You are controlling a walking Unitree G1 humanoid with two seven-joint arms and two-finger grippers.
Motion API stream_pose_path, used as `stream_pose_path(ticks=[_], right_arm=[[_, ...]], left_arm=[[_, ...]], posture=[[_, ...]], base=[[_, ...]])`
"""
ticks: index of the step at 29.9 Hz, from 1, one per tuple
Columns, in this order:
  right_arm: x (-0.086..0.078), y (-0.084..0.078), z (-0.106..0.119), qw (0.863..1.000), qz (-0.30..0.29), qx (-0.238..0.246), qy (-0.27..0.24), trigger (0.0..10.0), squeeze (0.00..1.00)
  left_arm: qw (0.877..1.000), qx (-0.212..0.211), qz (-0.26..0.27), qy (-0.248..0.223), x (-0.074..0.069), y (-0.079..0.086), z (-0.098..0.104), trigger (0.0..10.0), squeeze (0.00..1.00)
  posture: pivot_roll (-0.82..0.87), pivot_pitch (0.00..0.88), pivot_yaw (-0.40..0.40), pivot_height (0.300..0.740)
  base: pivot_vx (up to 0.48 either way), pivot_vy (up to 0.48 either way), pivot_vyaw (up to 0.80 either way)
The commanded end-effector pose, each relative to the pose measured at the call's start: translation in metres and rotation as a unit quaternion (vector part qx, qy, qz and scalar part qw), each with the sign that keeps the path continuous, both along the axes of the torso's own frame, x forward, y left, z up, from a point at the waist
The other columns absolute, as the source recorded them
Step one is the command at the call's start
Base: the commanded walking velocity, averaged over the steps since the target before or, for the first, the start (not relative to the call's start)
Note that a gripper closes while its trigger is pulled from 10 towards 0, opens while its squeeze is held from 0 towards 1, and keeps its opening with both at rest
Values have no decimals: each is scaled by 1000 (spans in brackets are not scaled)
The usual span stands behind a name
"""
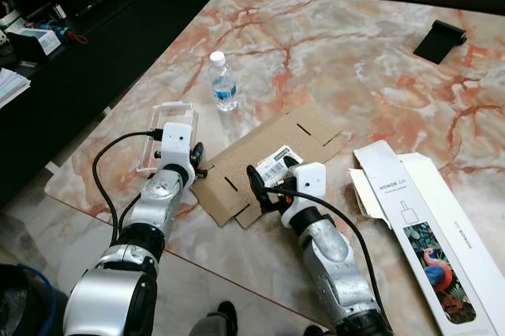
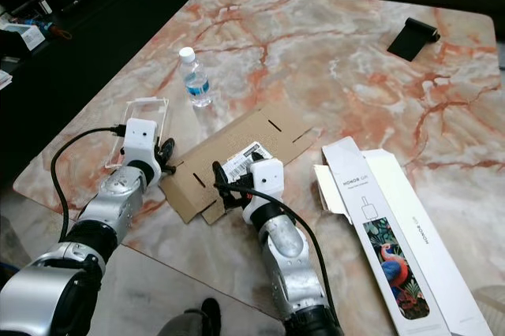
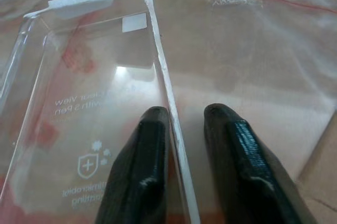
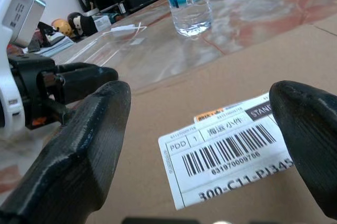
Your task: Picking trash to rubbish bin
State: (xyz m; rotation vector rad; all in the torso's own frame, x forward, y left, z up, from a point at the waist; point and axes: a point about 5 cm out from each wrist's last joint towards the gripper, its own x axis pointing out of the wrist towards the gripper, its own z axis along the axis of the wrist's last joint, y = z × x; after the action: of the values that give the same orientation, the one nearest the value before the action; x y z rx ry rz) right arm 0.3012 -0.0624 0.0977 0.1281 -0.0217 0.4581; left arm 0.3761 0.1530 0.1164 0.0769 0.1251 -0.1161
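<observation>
A flat brown cardboard piece [image 1: 308,135] with a white barcode label [image 4: 226,153] lies near the front of the marble table [image 1: 355,44]. My right gripper [image 1: 272,172] is wide open just above the label, one finger on each side of it. To the left lies a clear plastic packaging tray [image 1: 170,115]. My left gripper [image 3: 187,113] is at the tray's near corner with its fingers narrowly open astride the thin rim [image 3: 160,71]. One finger touches the rim and the other stands just off it. A small water bottle [image 1: 224,84] stands upright behind the tray.
An opened white phone box [image 1: 430,225] lies at the front right. A black object [image 1: 440,40] rests at the far right. The table's front edge runs just under my arms. Dark furniture with clutter [image 1: 39,36] lines the left; a dark round thing with a blue edge [image 1: 20,300] sits on the floor.
</observation>
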Motion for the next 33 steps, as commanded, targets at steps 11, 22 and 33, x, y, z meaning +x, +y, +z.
stream_pose_path(ticks=[11, 22, 33], right_arm=[[19, 3, 6, 1000, 7, 1, -12, 10000, 0], [30, -2, 11, 1000, 4, 0, -23, 10000, 0], [37, -6, 17, 999, 2, 1, -37, 10000, 0]], left_arm=[[997, 21, 69, -34, -15, 26, -8, 10000, 0], [985, 53, 124, -105, -25, 31, 9, 10000, 0], [975, 81, 144, -149, -38, 28, 19, 10000, 0]], posture=[[135, 36, 46, 740], [145, 3, 16, 740], [131, 0, -3, 740]], base=[[0, 0, 0], [0, 0, 0], [0, 0, 0]])
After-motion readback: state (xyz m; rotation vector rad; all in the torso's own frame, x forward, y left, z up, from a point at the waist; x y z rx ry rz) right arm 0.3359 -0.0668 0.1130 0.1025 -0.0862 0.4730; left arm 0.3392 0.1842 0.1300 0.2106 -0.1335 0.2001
